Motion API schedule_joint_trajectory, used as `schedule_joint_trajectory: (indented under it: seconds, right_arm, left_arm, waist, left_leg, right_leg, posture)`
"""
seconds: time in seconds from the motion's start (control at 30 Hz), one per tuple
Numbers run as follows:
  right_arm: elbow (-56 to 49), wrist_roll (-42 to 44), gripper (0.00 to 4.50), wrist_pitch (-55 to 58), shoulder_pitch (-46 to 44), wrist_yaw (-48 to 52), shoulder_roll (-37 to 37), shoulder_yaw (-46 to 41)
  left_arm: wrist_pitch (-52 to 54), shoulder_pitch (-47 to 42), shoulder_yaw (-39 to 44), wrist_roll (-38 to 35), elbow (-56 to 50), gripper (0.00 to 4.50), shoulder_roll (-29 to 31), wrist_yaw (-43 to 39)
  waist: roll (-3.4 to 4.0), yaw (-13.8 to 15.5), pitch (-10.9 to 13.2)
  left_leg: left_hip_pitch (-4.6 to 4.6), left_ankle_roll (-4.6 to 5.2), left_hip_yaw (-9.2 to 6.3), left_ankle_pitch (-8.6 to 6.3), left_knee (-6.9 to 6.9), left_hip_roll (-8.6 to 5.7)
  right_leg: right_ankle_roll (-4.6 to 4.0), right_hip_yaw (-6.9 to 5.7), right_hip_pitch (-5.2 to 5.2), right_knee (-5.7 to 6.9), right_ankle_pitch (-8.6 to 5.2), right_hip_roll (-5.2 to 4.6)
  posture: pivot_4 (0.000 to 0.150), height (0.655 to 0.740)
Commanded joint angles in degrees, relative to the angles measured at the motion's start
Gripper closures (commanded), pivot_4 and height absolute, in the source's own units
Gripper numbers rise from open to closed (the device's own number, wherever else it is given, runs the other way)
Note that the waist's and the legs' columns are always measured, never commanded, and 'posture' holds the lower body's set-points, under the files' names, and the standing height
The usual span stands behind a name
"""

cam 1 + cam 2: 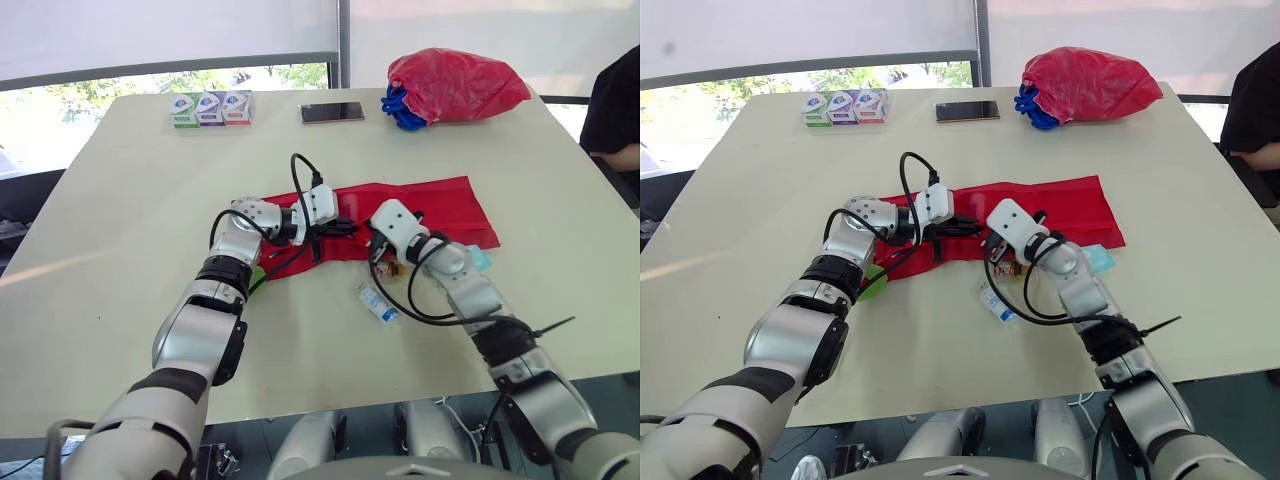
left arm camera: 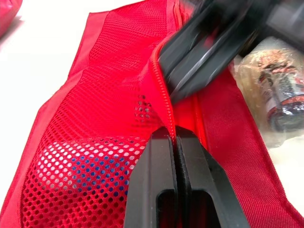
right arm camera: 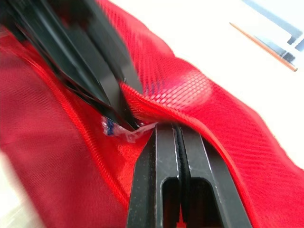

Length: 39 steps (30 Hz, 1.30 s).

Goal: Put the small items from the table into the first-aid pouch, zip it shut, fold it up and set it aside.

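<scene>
The red first-aid pouch (image 1: 420, 208) lies spread flat across the table's middle. My left gripper (image 1: 343, 228) is shut on the zipper edge (image 2: 164, 102) of its mesh pocket, which has a blue item (image 2: 88, 166) inside. My right gripper (image 1: 373, 243) faces it a finger's width away, shut at a bit of clear plastic inside the pouch's opening. Loose on the table by the pouch's near edge are a clear packet with brown contents (image 2: 273, 90), a small blue-and-white tube (image 1: 380, 303), a teal packet (image 1: 481, 260) and a green item (image 1: 258, 276) under my left forearm.
Three small boxes (image 1: 211, 108) and a phone (image 1: 331, 112) lie at the far edge. A red plastic bag (image 1: 455, 85) with something blue (image 1: 400, 108) beside it sits far right. A person's dark sleeve (image 1: 615, 105) shows at the right edge.
</scene>
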Motion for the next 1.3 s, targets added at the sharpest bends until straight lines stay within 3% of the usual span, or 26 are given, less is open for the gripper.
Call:
schedule_joint_trajectory:
  seconds: [0.03, 0.23, 0.27, 0.37, 0.5, 0.6, 0.73, 0.9, 1.13, 1.3]
  right_arm:
    - [-18.71, 11.65, 4.47, 8.27, 4.59, 5.98, -3.02, -6.40]
    - [-34.09, 24.37, 4.47, 16.25, 16.40, 14.63, -15.38, -16.76]
    - [-35.50, 26.86, 4.23, 16.86, 19.41, 17.30, -18.55, -20.34]
    - [-40.72, 34.48, 3.30, 20.92, 24.55, 20.58, -25.51, -29.01]
    - [-44.56, 44.69, 1.22, 25.81, 29.30, 23.99, -32.73, -42.42]
    - [-41.77, 47.91, 0.05, 26.58, 33.30, 28.34, -36.51, -51.23]
    - [-38.46, 50.25, 0.05, 26.56, 37.15, 34.64, -40.75, -59.72]
    - [-38.08, 52.53, 0.05, 27.11, 38.35, 36.62, -43.02, -62.40]
    - [-40.84, 54.94, 0.05, 27.25, 38.22, 33.56, -42.24, -59.82]
    - [-45.71, 52.39, 0.05, 27.81, 38.64, 23.04, -38.68, -53.01]
  left_arm:
    - [-1.40, -1.15, 0.74, 0.08, 0.43, 4.50, 0.23, 0.74]
    - [-2.19, -1.29, 0.88, 0.53, 1.99, 4.50, 0.18, 1.87]
    - [-2.41, -1.29, 0.93, 0.66, 2.28, 4.50, 0.24, 2.01]
    - [-3.07, -1.38, 0.95, 1.01, 3.13, 4.50, 0.47, 2.27]
    - [-3.99, -1.56, 0.77, 1.42, 4.26, 4.50, 0.67, 2.74]
    - [-4.54, -1.66, 0.70, 1.73, 4.77, 4.50, 0.69, 2.82]
    - [-4.91, -2.10, 0.75, 1.82, 5.59, 4.50, 0.67, 2.58]
    - [-5.11, -2.70, 0.79, 2.06, 6.22, 4.50, 0.73, 2.36]
    - [-5.30, -2.92, 0.63, 2.28, 6.46, 4.50, 0.61, 2.25]
    - [-5.38, -3.08, 0.54, 2.47, 6.51, 4.50, 0.66, 2.43]
  waist:
    - [0.00, 0.21, 0.00]
    - [-0.03, 1.39, -0.02]
    - [-0.03, 1.58, -0.02]
    - [-0.03, 2.11, -0.02]
    - [-0.03, 2.42, -0.03]
    - [-0.08, 2.94, -0.05]
    - [-0.08, 3.16, -0.05]
    - [-0.08, 3.16, -0.05]
    - [-0.08, 3.22, -0.04]
    - [-0.10, 3.23, -0.05]
  left_leg:
    - [0.00, 0.00, 0.00, 0.00, 0.00, 0.00]
    - [-0.02, 0.01, 0.02, -0.01, 0.03, 0.00]
    - [-0.02, 0.01, 0.02, -0.01, 0.03, 0.00]
    - [-0.03, 0.04, 0.06, -0.02, 0.04, -0.02]
    - [0.03, 0.04, 0.14, -0.03, 0.02, 0.08]
    - [0.06, 0.08, 0.07, -0.05, 0.05, 0.08]
    - [0.10, 0.15, 0.15, -0.09, 0.13, 0.04]
    - [0.10, 0.16, 0.15, -0.10, 0.12, 0.07]
    - [0.08, 0.17, 0.14, -0.10, 0.13, 0.06]
    - [0.08, 0.16, 0.14, -0.10, 0.13, 0.06]
  right_leg:
    - [0.00, 0.00, 0.00, -0.01, 0.00, 0.00]
    - [0.01, -0.03, 0.07, -0.32, 0.00, 0.00]
    - [0.01, -0.04, 0.08, -0.32, 0.00, -0.01]
    - [0.01, -0.03, 0.10, -0.37, 0.00, -0.04]
    - [0.02, 0.04, 0.12, -0.32, 0.01, -0.18]
    - [0.02, -0.08, 0.27, -0.43, 0.01, -0.16]
    - [0.05, -0.06, 0.38, -0.43, 0.02, -0.16]
    - [0.06, -0.05, 0.38, -0.43, 0.02, -0.26]
    - [0.06, -0.06, 0.38, -0.46, 0.02, -0.28]
    - [0.06, -0.06, 0.37, -0.46, 0.02, -0.29]
  posture:
    - [0.150, 0.7400]
    - [0.150, 0.7400]
    - [0.150, 0.7400]
    - [0.150, 0.7400]
    - [0.150, 0.7400]
    - [0.150, 0.7400]
    - [0.150, 0.7400]
    - [0.150, 0.7400]
    - [0.150, 0.7400]
    - [0.150, 0.7400]
